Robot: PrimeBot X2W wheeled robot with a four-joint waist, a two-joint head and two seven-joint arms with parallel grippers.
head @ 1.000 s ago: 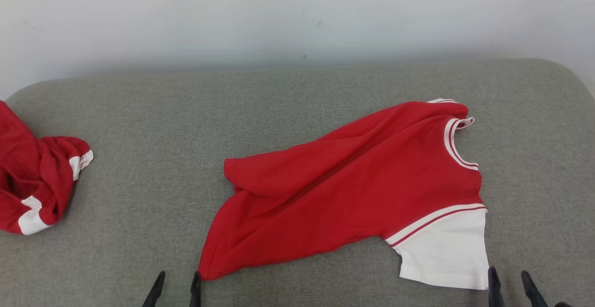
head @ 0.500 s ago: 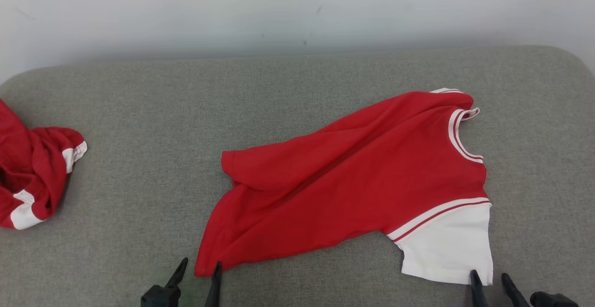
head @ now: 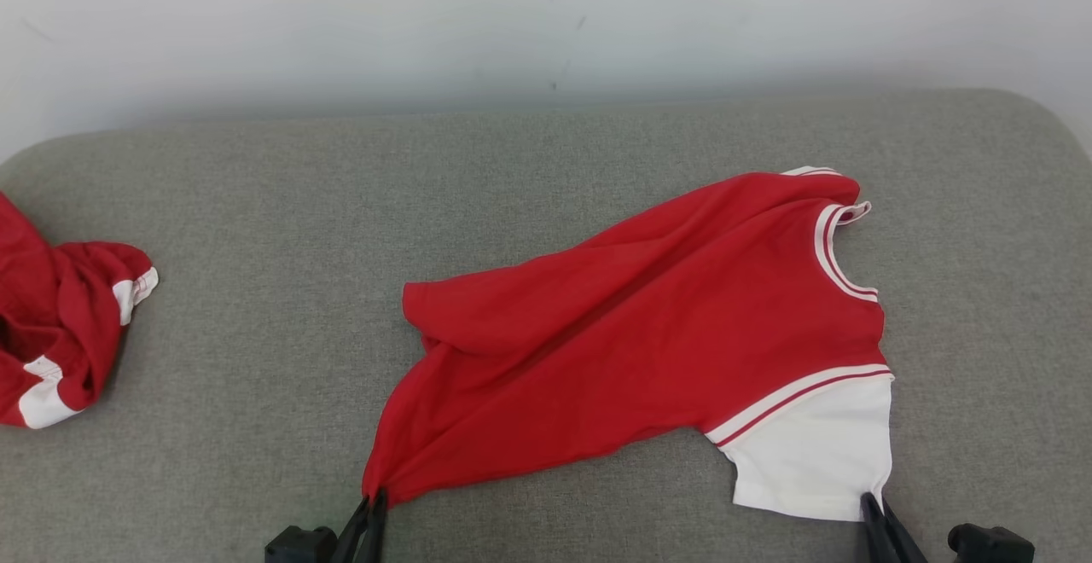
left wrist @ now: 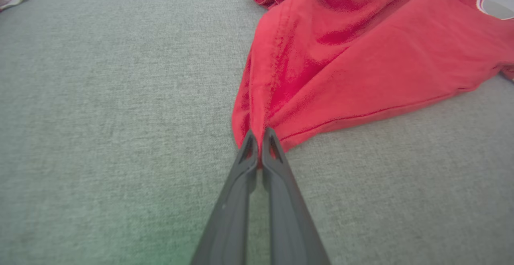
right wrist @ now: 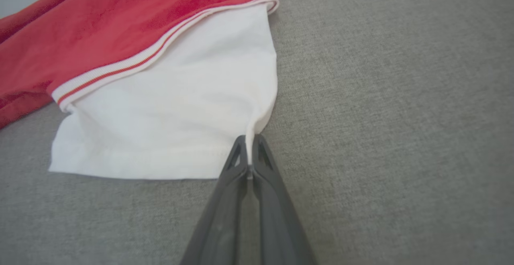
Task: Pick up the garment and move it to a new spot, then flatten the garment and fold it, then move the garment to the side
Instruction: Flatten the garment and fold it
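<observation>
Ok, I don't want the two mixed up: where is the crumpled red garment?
The crumpled garment lies at the head view's far left edge on the grey cushion, well apart from the spread shirt.

The head camera looks forward and down from over the near edge of the cushion (head: 213,205), taking in the whole garment (head: 640,333) up to the wall (head: 512,17), while each wrist camera sits low and close behind its fingers, the left gripper (left wrist: 260,134) at the garment's red corner and the right gripper (right wrist: 249,138) at its white sleeve corner, both shared with the head view.
</observation>
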